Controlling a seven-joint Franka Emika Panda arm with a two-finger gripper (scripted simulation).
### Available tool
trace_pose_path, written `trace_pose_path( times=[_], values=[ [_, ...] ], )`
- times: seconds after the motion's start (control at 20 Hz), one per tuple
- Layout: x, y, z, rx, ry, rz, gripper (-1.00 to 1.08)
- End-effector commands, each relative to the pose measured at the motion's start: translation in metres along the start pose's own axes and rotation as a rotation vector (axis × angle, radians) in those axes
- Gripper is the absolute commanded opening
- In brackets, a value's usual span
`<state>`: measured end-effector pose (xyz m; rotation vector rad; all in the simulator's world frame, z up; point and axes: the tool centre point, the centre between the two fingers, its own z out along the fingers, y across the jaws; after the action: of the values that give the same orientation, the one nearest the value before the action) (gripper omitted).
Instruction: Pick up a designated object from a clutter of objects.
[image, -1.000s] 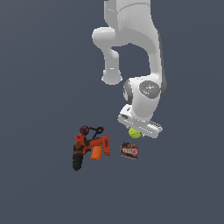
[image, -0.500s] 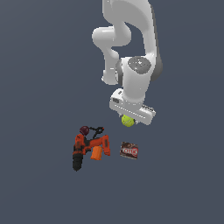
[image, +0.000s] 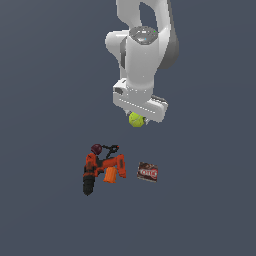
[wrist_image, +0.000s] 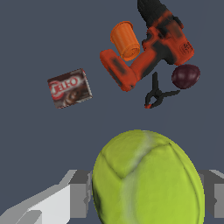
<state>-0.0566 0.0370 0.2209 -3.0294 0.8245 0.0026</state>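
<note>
The arm has risen since a second ago, carrying the ball (image: 136, 119) clamped in the gripper (image: 137, 119), well above the drill (image: 102, 171) and packet (image: 148, 172) off to the front of it.

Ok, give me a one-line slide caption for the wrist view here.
Gripper holding the yellow-green tennis ball aloft, with the power drill, dark red ball, black clamp and brown packet left below.

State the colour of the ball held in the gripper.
Yellow-green with pale seam lines, like a tennis ball; the wrist view shows it best.
</note>
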Motion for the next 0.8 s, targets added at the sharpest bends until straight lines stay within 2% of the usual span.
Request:
trace_pose_path(
  times=[0.0, 0.75],
  values=[
    [-0.002, 0.015, -0.021, 0.002, 0.001, 0.000, -1.00],
    [-0.013, 0.107, -0.145, 0.001, 0.000, 0.001, -1.00]
  ],
)
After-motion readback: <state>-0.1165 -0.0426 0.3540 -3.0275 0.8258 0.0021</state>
